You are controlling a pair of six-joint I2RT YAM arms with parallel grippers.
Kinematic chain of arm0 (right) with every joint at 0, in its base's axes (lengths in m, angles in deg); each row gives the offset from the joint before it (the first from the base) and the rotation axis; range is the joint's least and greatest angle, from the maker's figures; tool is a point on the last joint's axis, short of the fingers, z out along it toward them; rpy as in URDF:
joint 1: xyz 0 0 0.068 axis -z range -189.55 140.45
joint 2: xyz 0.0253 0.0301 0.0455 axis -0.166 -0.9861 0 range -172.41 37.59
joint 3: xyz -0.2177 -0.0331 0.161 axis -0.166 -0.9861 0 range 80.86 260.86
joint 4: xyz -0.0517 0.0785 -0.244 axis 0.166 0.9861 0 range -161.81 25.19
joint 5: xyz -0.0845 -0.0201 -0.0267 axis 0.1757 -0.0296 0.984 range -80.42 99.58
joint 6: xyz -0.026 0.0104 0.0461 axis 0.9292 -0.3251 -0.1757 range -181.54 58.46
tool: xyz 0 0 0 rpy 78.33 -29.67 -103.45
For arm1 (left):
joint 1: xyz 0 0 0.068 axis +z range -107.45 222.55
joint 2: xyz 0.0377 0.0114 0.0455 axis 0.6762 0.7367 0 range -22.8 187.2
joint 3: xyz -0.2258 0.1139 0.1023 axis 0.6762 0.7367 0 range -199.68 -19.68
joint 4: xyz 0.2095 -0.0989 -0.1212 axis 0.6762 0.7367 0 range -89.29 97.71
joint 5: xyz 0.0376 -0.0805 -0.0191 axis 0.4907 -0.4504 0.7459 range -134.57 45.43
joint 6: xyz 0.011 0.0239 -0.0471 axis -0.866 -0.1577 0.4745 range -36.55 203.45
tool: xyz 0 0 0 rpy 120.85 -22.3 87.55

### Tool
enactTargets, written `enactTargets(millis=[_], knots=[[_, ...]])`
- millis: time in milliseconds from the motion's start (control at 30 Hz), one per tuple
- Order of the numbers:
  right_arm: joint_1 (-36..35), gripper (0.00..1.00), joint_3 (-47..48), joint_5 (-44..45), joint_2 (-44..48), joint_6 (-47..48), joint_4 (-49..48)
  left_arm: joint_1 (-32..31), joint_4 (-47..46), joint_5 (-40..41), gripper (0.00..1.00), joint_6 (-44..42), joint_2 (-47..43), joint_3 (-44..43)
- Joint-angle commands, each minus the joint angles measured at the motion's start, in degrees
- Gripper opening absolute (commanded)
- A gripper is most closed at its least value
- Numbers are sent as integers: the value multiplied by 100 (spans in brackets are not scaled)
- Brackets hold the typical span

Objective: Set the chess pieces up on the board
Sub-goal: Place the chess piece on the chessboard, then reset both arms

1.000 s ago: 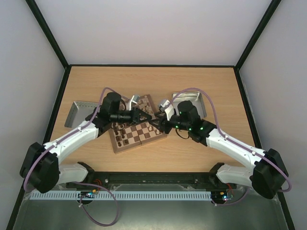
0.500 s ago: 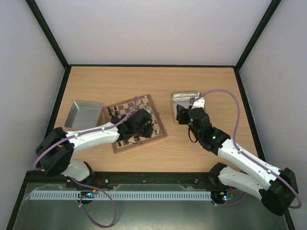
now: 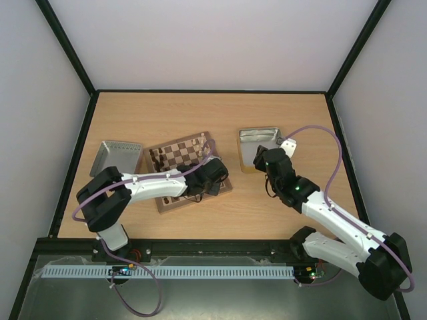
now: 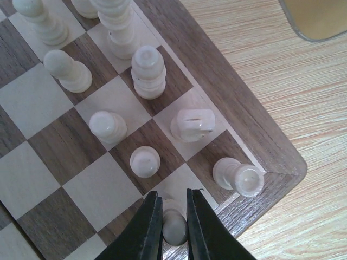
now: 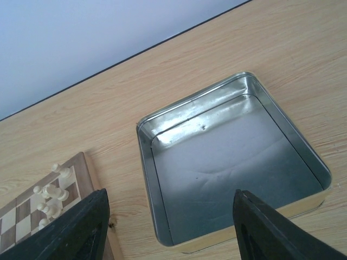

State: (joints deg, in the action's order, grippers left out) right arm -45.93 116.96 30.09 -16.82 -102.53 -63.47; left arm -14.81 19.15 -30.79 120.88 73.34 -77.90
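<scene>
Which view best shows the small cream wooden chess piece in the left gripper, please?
Left wrist: the cream piece sits close up in the left gripper. The top view hides it under the left arm; the right wrist view misses it.

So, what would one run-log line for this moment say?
left end effector: shut on cream piece, board edge | right end effector: open above tin
</scene>
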Motion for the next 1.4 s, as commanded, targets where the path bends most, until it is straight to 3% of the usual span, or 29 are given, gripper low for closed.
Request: enactTargets(millis=[0, 300, 667, 900, 1133, 1300, 1367], knots=[[52, 61, -105, 156, 10, -185, 56, -33, 47, 154, 6, -91, 116, -36], [94, 61, -96, 115, -16, -181, 62, -38, -139, -113, 8, -106, 195, -14], [99, 62, -53, -32, 117, -277, 97, -27, 85, -180, 31, -146, -92, -68], [96, 62, 70, -52, 215, -313, 203, 0, 401, 41, 40, -47, -888, -192], [105, 67, 266, 265, 324, -17, 535, 682, 413, 211, 68, -162, -2593, 85], [105, 79, 394, 493, 780, 510, 735, 1435, 275, 282, 98, -478, -4210, 456], [105, 85, 398, 522, 1026, 765, 755, 1563, 277, 476, 99, -664, -4720, 570]])
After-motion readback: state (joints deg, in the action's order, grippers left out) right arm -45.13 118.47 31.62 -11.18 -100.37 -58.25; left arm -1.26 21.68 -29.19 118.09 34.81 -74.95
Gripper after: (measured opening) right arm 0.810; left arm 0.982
